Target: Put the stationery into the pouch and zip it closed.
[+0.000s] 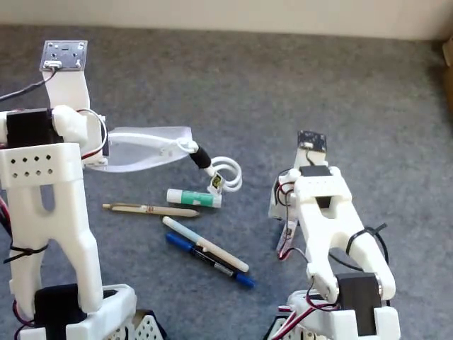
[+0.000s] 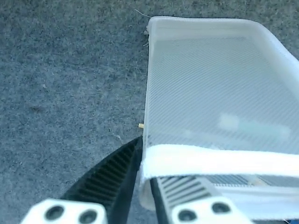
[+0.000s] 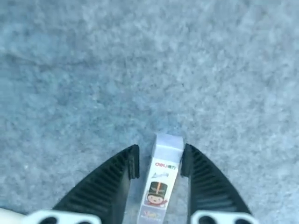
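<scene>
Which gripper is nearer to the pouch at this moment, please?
Left. The left gripper is clamped on the edge of the pouch, touching it. The right gripper is well apart from it, low over the carpet, with a small white box between its fingers.

surface: grey carpet (image 1: pixel 340 92) | lying on it: glue stick (image 1: pixel 193 197), beige pen (image 1: pixel 150 209), white pen (image 1: pixel 205 244), blue pen (image 1: pixel 209 260), coiled white cord (image 1: pixel 228 172)

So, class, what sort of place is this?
Probably a robotics lab test bench: a white left arm and right arm stand at a grey carpeted table, with pens and a mesh pouch as practice items.
</scene>
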Robot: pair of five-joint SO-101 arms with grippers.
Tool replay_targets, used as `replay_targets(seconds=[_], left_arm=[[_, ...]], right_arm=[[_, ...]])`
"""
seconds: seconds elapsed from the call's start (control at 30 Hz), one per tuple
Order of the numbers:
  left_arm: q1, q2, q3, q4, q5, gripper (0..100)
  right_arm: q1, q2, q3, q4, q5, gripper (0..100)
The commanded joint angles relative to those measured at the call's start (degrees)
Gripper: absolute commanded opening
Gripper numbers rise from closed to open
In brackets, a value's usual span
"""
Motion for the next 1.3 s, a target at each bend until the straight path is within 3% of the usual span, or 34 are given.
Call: replay_targets(seconds=[0.0, 0.23, 0.6, 0.8, 1.27], left_arm=[[1.27, 0.66, 0.22, -1.05, 0.79, 1], [1.27, 0.66, 0.22, -1.05, 0.79, 1], [1.27, 0.66, 0.22, -0.79, 0.79, 1], [1.27, 0.66, 0.22, -0.7, 1.67, 1], [1.19, 0.66, 0.22, -0.88, 3.43, 1]], right_arm=[[0.66, -0.31, -0.48, -1.1, -0.44, 13.2], [0.66, -0.22, -0.48, -1.1, -0.35, 4.5], [0.31, -0.84, -0.4, -0.66, 0.09, 4.0], [-0.04, -7.08, -2.77, 8.48, 0.09, 4.1], [-11.3, -26.33, 2.86, 9.19, -0.35, 4.0]])
